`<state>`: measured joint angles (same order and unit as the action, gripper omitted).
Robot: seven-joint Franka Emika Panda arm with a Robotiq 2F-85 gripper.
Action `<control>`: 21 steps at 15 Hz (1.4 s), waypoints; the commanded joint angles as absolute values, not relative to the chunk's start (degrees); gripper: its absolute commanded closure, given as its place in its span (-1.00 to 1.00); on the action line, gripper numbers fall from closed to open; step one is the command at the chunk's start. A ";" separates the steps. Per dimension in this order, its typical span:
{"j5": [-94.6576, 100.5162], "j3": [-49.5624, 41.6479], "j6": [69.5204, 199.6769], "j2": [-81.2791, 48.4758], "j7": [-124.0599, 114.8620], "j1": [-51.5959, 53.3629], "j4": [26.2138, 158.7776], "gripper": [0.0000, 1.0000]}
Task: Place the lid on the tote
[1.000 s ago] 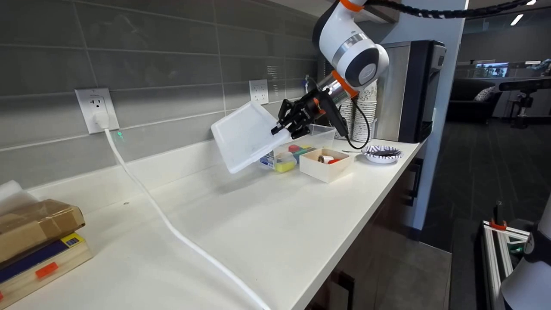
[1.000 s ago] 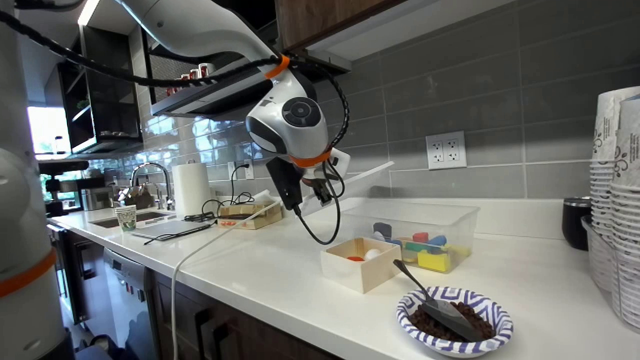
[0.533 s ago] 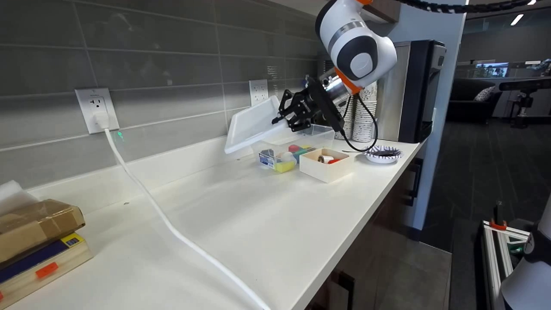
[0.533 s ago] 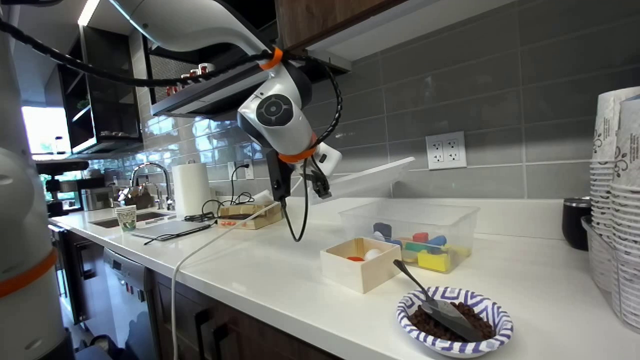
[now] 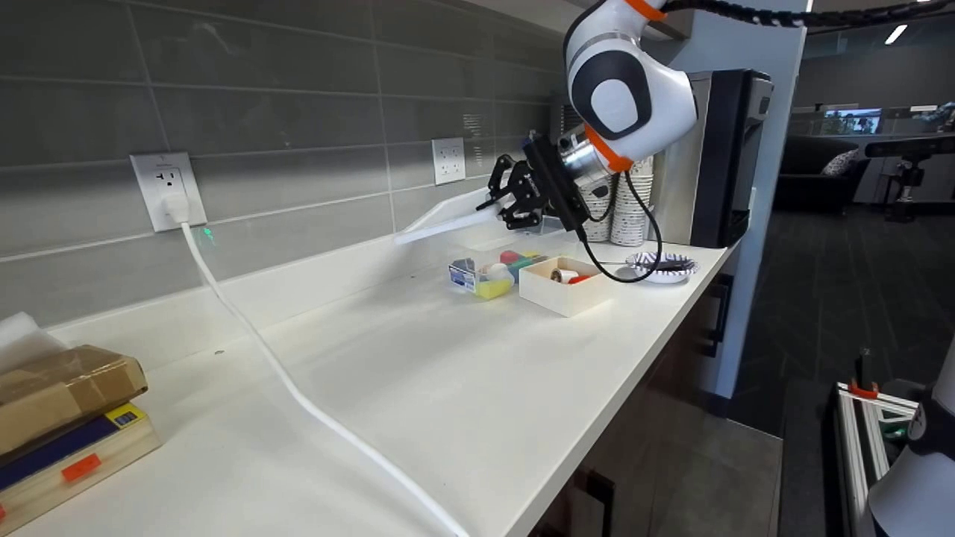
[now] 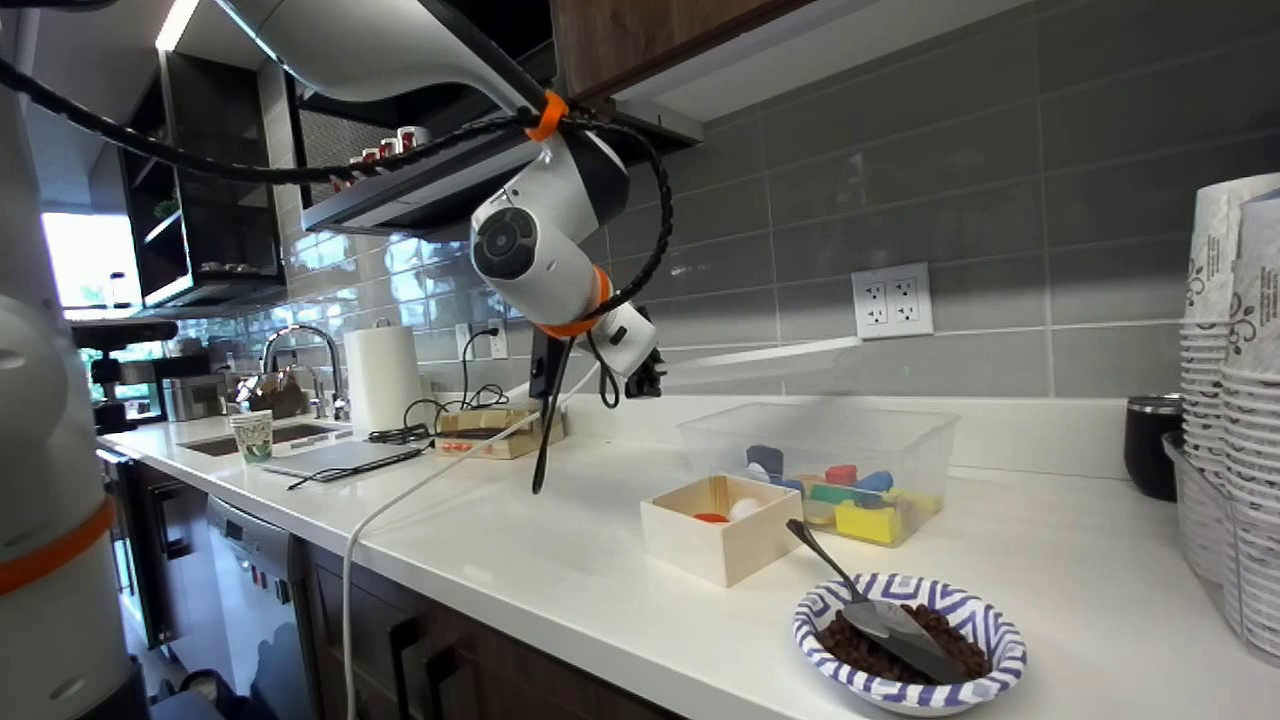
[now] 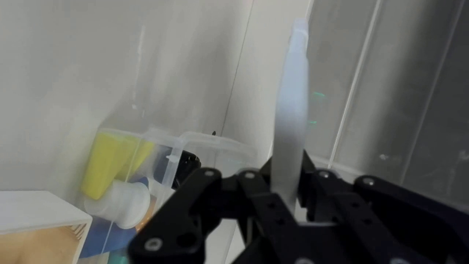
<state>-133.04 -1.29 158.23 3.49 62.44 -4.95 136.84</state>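
The lid, a thin pale translucent panel (image 5: 448,216), is held in the air close to the tiled wall. In an exterior view the lid (image 6: 760,362) is nearly level, its far end slightly higher, above the tote. In the wrist view the lid (image 7: 291,91) shows edge-on between the fingers. My gripper (image 5: 494,207) is shut on the lid's edge; it shows also in the wrist view (image 7: 286,168). The clear tote (image 6: 820,430) stands on the counter below, open-topped, with coloured items inside. Its rim (image 7: 176,161) shows in the wrist view. The lid and tote are apart.
A pale wooden box (image 6: 730,535) stands directly in front of the tote. A patterned bowl (image 6: 815,650) with a black spoon is near the counter edge. Stacked cups (image 6: 1260,480) stand beyond. A white cable (image 5: 313,406) crosses the counter. The tiled wall (image 5: 298,127) runs behind.
The lid has turned from a steep tilt to nearly level and now lies over the tote in an exterior view. The wrist has rotated with it; the grip on the lid is kept.
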 commanded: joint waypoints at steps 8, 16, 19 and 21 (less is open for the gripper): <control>-144.26 -4.14 154.30 6.13 66.70 -11.21 139.24 0.96; -143.99 -7.76 146.80 6.72 67.29 -13.37 144.19 0.96; -143.95 -7.55 145.41 6.40 67.61 -12.91 145.69 0.96; -143.97 -7.53 144.47 6.04 67.61 -12.69 146.15 0.96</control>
